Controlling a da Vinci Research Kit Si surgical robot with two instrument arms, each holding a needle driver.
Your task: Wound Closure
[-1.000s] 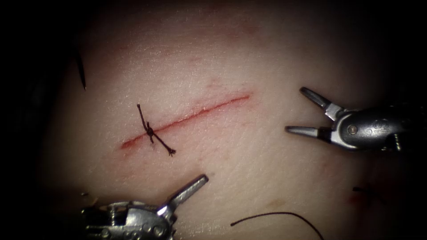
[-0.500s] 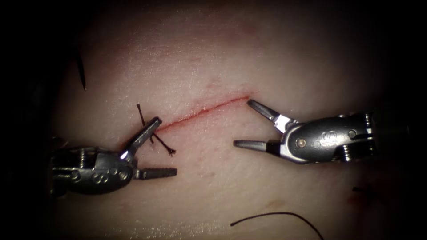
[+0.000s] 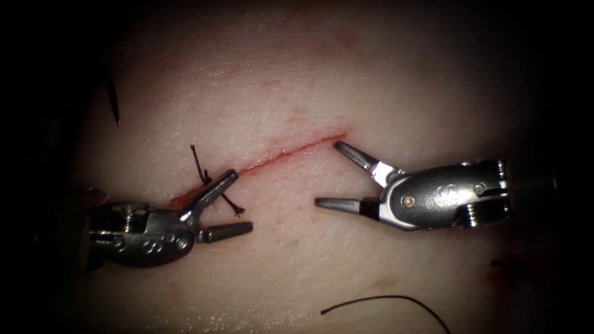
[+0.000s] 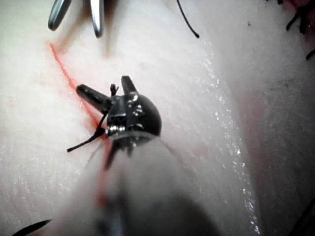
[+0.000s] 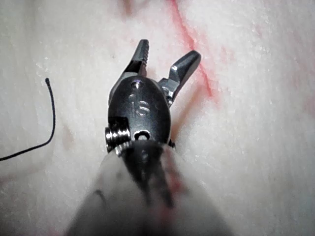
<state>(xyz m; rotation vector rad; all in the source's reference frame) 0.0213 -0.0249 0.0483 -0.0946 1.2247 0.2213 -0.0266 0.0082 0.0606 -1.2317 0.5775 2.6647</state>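
Note:
The cut (image 3: pixel 291 150) runs slantwise across the tissue (image 3: pixel 297 80), with one tied stitch (image 3: pixel 202 175) near its left end and two short cut tails. My left tool (image 3: pixel 241 201) is open and holds nothing; its upper jaw lies across the cut right beside the knot, its lower jaw in front of it. My right tool (image 3: pixel 327 174) is open and empty just in front of the cut's right end. The left wrist view shows the left tool (image 4: pixel 106 87) astride the stitch's tail (image 4: pixel 91 140). The right wrist view shows the right tool (image 5: pixel 167 51) spread next to the red cut (image 5: pixel 184 29).
A loose curved piece of dark thread (image 3: pixel 383 300) lies on the tissue at the front right, also seen as a loose thread (image 5: pixel 51 113) beside the right tool. A dark pointed strand (image 3: pixel 113 102) sits at the far left edge. Red fluid stains the tissue at the right (image 3: pixel 507 266).
My left tool came up from the front edge to the stitch, still open. My right tool moved left to the cut's right end, still open.

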